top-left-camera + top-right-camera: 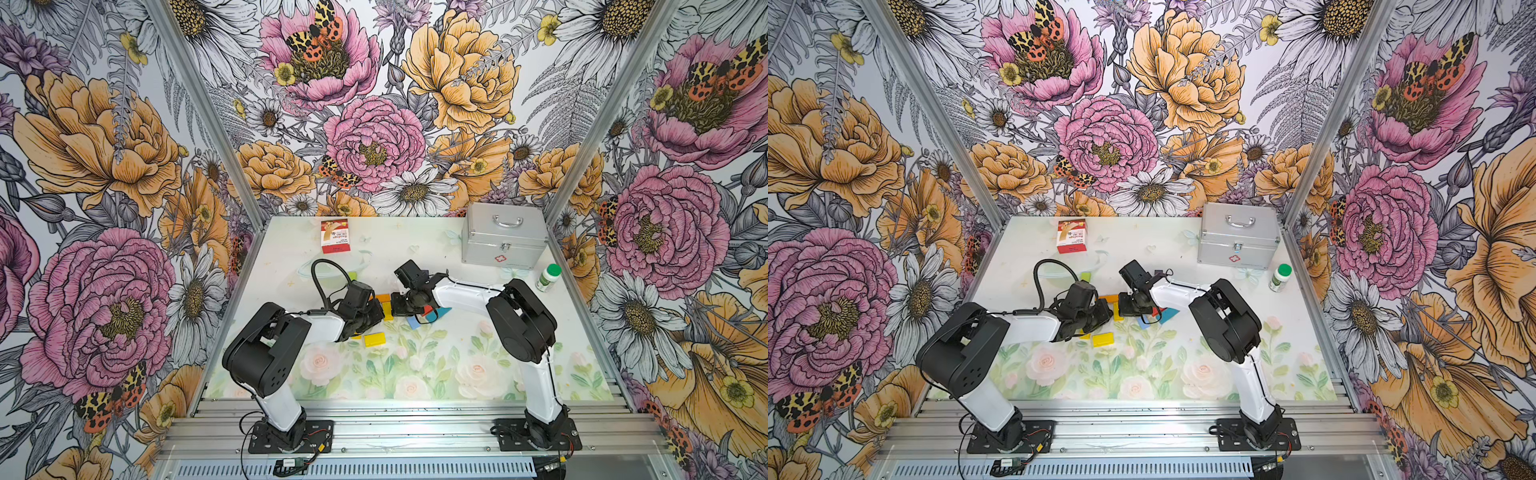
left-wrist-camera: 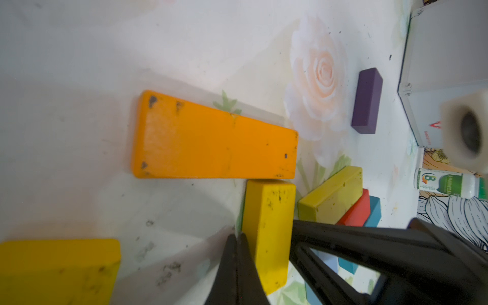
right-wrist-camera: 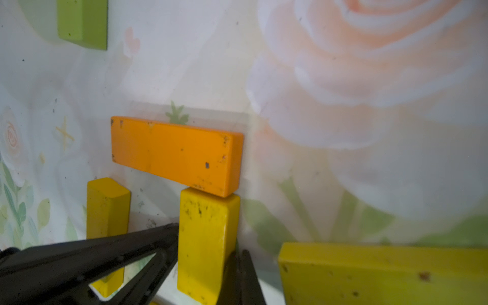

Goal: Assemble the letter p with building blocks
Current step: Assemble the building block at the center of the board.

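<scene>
An orange block [image 2: 211, 137] lies flat, and a yellow block [image 2: 266, 232] stands at a right angle with its end against the orange one's end. My left gripper [image 2: 236, 239] is shut, its closed tips against one long side of this yellow block. My right gripper [image 3: 241, 254] is shut too, pressed against the opposite side. In both top views the two grippers [image 1: 380, 316] [image 1: 395, 306] meet around this yellow block [image 1: 1118, 312] mid-table. Neither holds anything. Another yellow block [image 1: 375, 339] lies just in front of the left gripper.
An olive-yellow [image 2: 332, 196], a red [image 2: 356, 210] and a teal block [image 2: 373, 211] lean together beside the right gripper. A purple block [image 2: 367, 101] and a green block [image 3: 83, 23] lie apart. A silver case [image 1: 505, 239], a bottle [image 1: 549, 277] and a red-and-white box [image 1: 335, 235] stand behind.
</scene>
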Robot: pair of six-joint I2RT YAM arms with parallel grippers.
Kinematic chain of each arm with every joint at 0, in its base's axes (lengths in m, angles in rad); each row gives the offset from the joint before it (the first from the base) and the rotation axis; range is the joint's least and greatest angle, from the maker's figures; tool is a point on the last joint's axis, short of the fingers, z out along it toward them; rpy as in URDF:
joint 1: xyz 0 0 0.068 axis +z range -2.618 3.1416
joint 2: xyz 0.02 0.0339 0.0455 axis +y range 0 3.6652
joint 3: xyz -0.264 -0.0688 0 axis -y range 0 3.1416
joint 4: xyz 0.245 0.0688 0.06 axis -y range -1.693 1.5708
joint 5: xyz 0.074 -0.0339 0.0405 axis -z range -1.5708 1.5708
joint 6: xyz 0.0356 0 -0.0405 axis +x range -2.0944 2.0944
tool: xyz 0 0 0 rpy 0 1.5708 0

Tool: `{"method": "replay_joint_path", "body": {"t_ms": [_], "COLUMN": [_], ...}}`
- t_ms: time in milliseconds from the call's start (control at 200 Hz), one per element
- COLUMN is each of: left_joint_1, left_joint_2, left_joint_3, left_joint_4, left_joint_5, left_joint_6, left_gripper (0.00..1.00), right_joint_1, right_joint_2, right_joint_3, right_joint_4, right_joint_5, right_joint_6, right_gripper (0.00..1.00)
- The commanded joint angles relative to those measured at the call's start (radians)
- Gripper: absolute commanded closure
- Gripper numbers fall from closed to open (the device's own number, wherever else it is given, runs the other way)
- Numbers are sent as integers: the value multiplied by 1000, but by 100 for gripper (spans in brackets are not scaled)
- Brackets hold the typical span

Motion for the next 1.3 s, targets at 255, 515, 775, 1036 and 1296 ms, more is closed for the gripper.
{"method": "replay_joint_path", "body": {"t_ms": [255, 515, 775, 1036, 1296], "left_joint_1": [5, 15, 40, 52, 70], "left_joint_2": [4, -18, -61, -238, -326], "left_joint_3": [8, -5, -27, -53, 46], "left_joint_4": [4, 4, 5, 11, -176], "left_joint_5": [8, 1, -21, -86, -267], "left_joint_6": [7, 8, 17, 82, 301], "left_gripper": [100, 100, 100, 100, 53], "right_joint_1": [-6, -6, -11, -12, -20], "right_joint_2": [44, 48, 22, -104, -244], "right_joint_3": [-6, -2, -26, -46, -43], "right_joint_4": [-20, -19, -21, -7, 17], "right_joint_5": [9, 10, 35, 74, 111], "right_joint_6": [6, 7, 15, -32, -67], "right_gripper": [100, 100, 100, 100, 73]}}
